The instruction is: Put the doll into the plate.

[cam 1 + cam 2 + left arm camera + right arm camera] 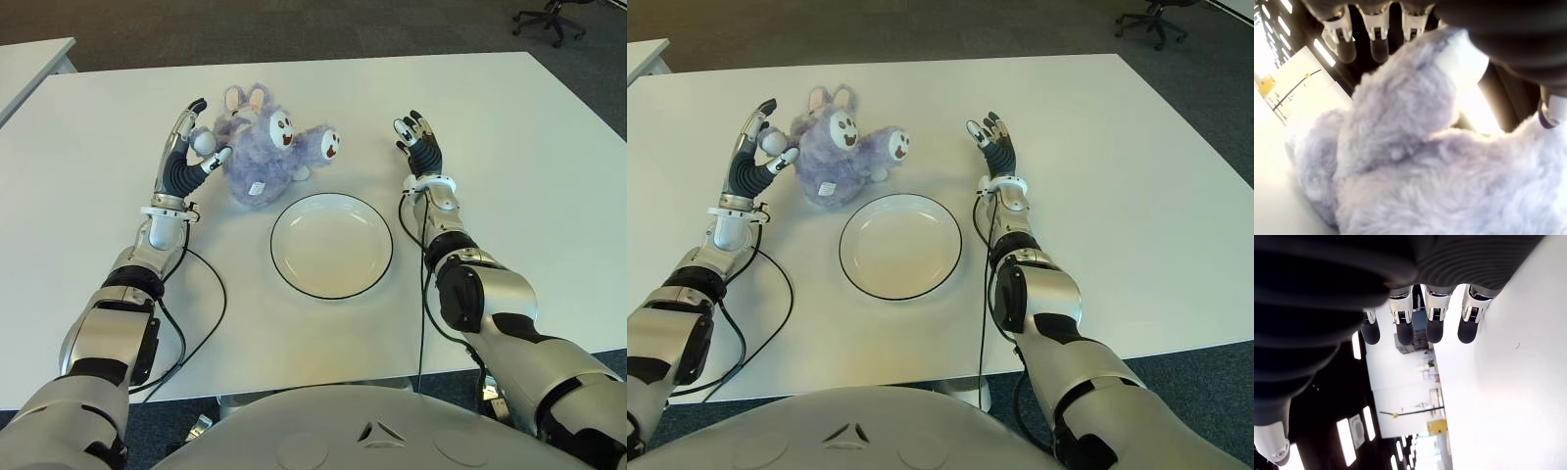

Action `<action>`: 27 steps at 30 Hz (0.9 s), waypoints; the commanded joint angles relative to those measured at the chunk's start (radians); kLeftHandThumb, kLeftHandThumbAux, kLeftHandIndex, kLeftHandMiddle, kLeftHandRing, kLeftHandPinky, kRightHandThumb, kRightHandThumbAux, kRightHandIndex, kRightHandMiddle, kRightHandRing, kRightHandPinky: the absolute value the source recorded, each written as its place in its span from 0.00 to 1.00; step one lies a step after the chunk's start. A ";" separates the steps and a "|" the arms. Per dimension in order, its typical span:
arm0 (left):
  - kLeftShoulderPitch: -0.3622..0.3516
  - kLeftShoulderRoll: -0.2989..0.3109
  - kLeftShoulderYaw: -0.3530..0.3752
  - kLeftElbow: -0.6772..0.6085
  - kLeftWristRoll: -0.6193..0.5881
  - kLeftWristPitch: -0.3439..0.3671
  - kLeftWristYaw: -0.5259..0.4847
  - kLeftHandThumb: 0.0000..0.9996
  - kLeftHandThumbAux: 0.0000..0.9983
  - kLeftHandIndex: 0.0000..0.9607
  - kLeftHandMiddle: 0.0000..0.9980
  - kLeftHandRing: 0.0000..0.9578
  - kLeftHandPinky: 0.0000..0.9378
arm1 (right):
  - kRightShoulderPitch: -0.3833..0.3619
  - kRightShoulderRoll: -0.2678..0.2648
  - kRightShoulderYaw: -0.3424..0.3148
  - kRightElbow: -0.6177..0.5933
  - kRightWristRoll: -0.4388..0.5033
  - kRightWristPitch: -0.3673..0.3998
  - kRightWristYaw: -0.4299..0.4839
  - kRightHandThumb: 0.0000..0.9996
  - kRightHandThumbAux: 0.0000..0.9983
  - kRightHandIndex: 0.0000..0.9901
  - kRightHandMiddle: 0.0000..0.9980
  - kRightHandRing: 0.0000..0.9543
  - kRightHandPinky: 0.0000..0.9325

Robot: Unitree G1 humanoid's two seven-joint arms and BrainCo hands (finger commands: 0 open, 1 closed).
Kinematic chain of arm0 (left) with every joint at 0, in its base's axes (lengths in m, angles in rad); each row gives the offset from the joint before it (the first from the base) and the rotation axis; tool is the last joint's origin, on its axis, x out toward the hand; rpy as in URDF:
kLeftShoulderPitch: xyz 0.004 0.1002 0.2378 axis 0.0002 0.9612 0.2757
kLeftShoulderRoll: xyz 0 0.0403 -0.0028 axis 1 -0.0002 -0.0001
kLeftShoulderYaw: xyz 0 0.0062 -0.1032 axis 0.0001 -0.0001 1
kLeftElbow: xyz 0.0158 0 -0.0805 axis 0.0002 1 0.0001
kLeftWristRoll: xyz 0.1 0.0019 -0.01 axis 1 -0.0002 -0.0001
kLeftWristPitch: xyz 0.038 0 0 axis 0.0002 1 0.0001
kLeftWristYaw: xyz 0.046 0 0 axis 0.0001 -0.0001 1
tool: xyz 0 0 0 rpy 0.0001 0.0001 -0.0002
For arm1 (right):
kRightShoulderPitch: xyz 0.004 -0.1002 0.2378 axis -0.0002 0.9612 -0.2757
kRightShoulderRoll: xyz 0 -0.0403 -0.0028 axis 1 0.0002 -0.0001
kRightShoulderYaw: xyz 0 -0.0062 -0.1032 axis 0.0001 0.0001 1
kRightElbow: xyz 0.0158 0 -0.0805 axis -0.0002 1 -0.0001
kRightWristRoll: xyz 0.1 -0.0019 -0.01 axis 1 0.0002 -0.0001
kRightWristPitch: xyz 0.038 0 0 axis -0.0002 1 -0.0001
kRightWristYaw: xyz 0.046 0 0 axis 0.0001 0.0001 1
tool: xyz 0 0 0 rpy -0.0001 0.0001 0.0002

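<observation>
No readable text, small white tag on doll [263, 147] illegible

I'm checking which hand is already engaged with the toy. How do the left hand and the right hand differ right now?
The left hand is up against the purple doll, fingers spread beside its fur; the right hand has nothing near it.
The left hand shows on the doll's left side, beyond the plate; the right hand is off to the plate's right, over bare table.
Both are raised with open fingers, holding nothing.
</observation>
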 commanded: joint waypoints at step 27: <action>0.028 -0.084 0.003 0.082 -0.054 0.090 -0.037 0.37 0.40 0.01 0.05 0.04 0.05 | 0.083 0.019 -0.002 0.045 0.005 0.044 -0.005 0.07 0.59 0.02 0.05 0.05 0.06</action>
